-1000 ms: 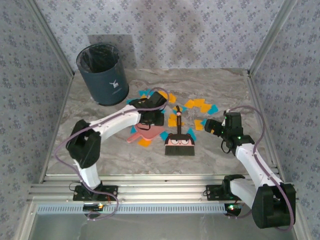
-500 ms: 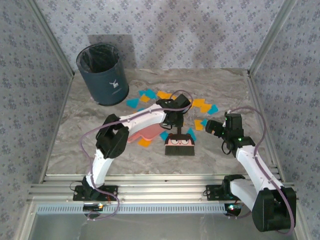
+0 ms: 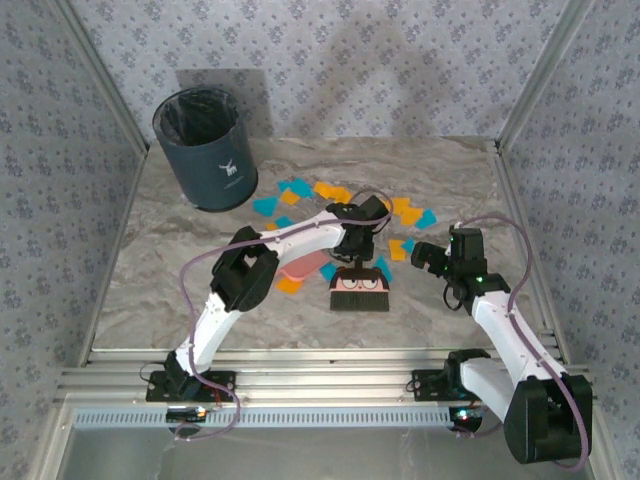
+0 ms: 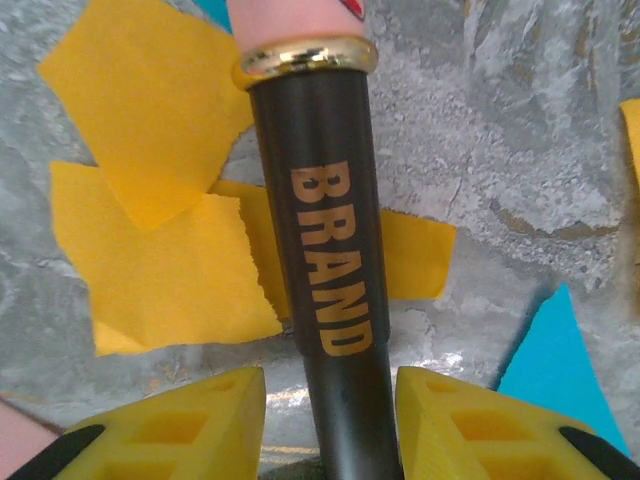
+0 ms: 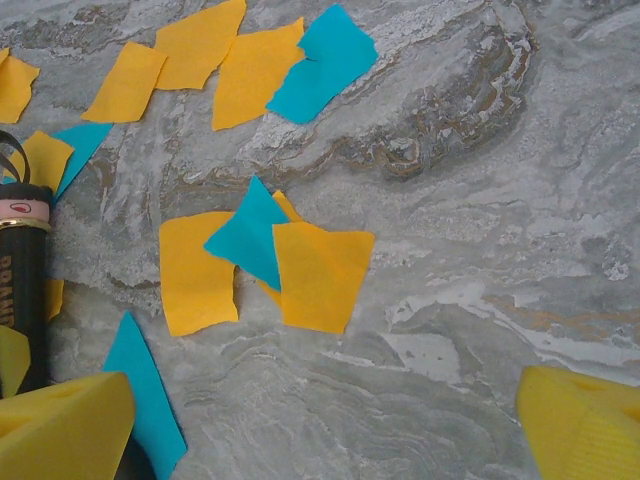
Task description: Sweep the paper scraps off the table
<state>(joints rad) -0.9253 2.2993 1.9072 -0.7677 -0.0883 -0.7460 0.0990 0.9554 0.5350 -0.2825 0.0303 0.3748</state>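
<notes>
Orange and teal paper scraps (image 3: 322,190) lie scattered over the middle of the marble table (image 3: 170,300). A small brush (image 3: 359,287) lies among them, its black handle (image 4: 330,250) pointing away from the arms. My left gripper (image 3: 357,240) straddles that handle: in the left wrist view its yellow fingers (image 4: 190,425) stand either side, a narrow gap on each, so it is open (image 4: 330,415). Orange scraps (image 4: 160,270) lie under the handle. My right gripper (image 3: 420,252) hovers wide open (image 5: 320,430) over more scraps (image 5: 310,270), right of the brush.
A pink dustpan (image 3: 298,265) lies left of the brush, partly under my left arm. A dark bin (image 3: 203,148) with a black liner stands at the back left. Aluminium rails (image 3: 300,385) edge the table, and wallpapered walls close it in.
My left arm has swung right from the dustpan to the brush handle, and its jaws have narrowed around it. The right arm has not moved.
</notes>
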